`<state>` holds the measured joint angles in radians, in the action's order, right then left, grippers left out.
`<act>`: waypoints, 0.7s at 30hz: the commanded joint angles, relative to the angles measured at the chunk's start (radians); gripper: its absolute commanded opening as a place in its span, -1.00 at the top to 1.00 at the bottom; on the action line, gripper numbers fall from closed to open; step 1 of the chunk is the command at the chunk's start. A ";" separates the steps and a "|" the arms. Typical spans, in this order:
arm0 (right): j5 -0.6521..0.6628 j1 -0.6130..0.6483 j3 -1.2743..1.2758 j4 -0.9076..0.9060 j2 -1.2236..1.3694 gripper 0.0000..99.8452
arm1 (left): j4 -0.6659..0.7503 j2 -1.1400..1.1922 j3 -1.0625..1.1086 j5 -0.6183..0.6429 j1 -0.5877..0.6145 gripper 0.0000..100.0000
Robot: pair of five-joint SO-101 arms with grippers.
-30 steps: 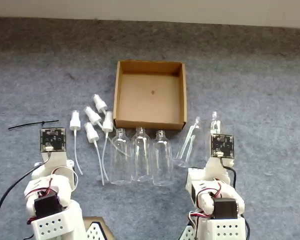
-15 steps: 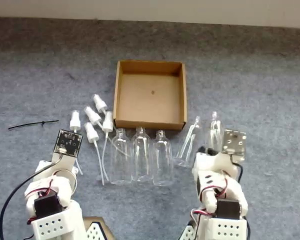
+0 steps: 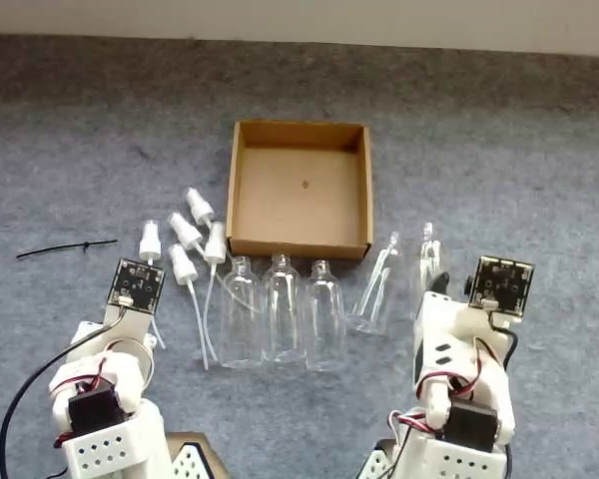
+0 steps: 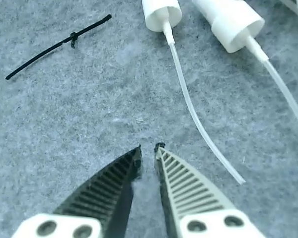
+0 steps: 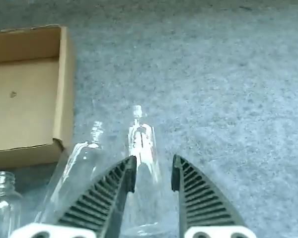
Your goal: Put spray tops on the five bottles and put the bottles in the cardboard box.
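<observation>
Plastic right claw [image 5: 153, 171] is hanging parted and holding nothing. It has been swinging rightward over the last second and is now lining up on the bottle [image 5: 140, 139] lying just beyond its tips, likely the first pick. Cardboard box [image 5: 64, 89] is sitting in the middle. Left claw [image 4: 148, 148] is resting nearly clenched on nothing, spray top [image 4: 161, 12] farther off.

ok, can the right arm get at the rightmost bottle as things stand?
Probably yes. The right gripper is open, and the rightmost bottle is straight ahead of it, with bare carpet on the bottle's outer side. The neighbouring bottle sits close on the other side, so one finger might nudge it.
</observation>
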<state>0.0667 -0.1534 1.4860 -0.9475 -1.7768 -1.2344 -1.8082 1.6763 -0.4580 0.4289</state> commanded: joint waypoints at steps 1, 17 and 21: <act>0.005 0.033 -0.139 -0.005 0.185 0.80 | -0.006 -0.013 0.019 -0.009 0.007 0.87; 0.227 0.038 -1.145 -0.406 1.512 0.68 | -0.008 -0.013 0.019 -0.009 0.007 0.87; 0.232 0.054 -1.308 -0.443 1.704 0.59 | -0.008 -0.013 0.019 -0.009 0.007 0.87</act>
<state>0.2831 -0.1258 0.3307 -1.3633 -0.1734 -1.2375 -1.8082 1.6763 -0.4595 0.4289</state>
